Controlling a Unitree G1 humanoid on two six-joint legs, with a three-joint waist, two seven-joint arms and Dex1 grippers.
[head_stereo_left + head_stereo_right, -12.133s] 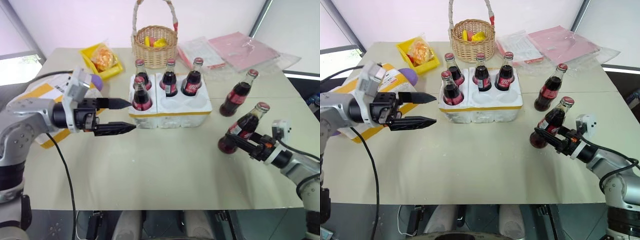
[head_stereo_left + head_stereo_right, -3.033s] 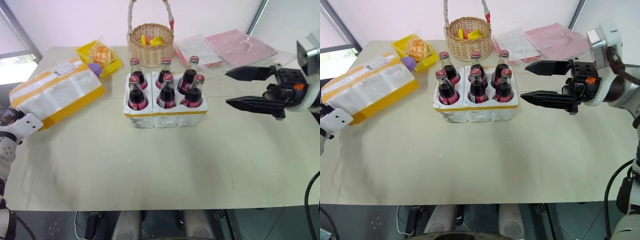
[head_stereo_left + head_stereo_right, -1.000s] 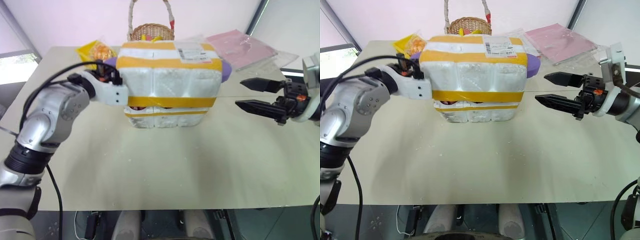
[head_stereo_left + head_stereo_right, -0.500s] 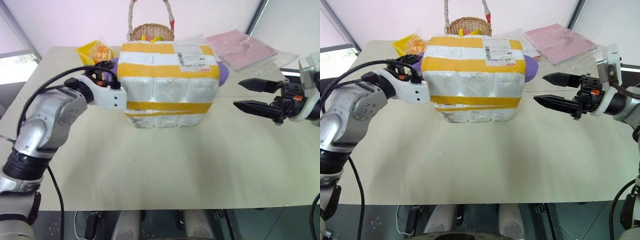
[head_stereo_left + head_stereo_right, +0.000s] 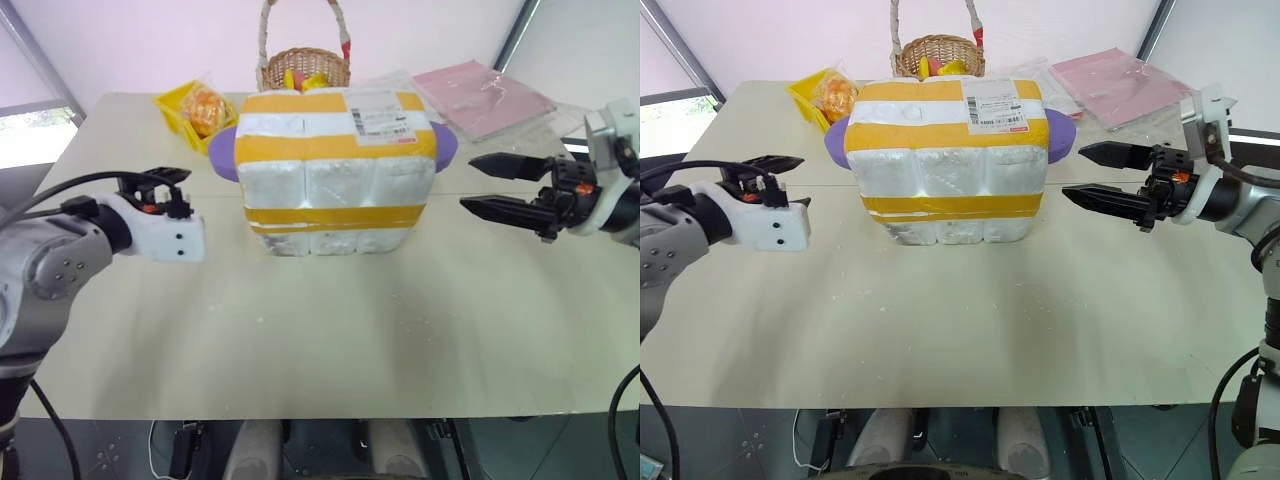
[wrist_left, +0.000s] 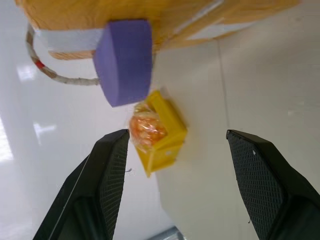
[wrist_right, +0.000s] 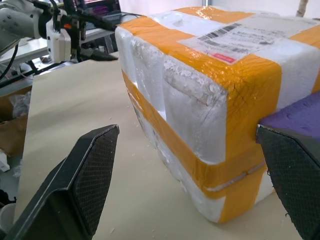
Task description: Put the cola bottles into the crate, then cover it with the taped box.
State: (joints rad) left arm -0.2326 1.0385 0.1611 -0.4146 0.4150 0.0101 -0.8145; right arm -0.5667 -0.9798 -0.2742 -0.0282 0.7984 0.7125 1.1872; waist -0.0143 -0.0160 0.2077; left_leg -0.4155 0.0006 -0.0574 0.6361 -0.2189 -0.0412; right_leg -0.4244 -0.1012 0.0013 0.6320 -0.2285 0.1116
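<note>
Step in hand: as I read it, the covering step is all but done; the taped box sits over the crate, whose lower white edge and yellow band peek out beneath it
Cola bottles: hidden under the box, so I can't confirm them from here; I judge they are inside
Left gripper: fingers apart and empty, hanging well clear of the box's left end, with the purple end piece and the small yellow tray ahead of it
Right gripper: fingers spread wide, nothing between them, level and pointing at the box's right end, near it but not touching
Next move: I'd check that the box sits square and fully down on the crate; if it is cocked, a light press from both ends should seat it
Materials: box and crate are rough, pebbly white foam with moulded ribs, likely light and easily dented; the broad yellow tape is glossy and slick; a paper shipping label lies on top
Surroundings: matte beige table, a wicker basket behind the box
</note>
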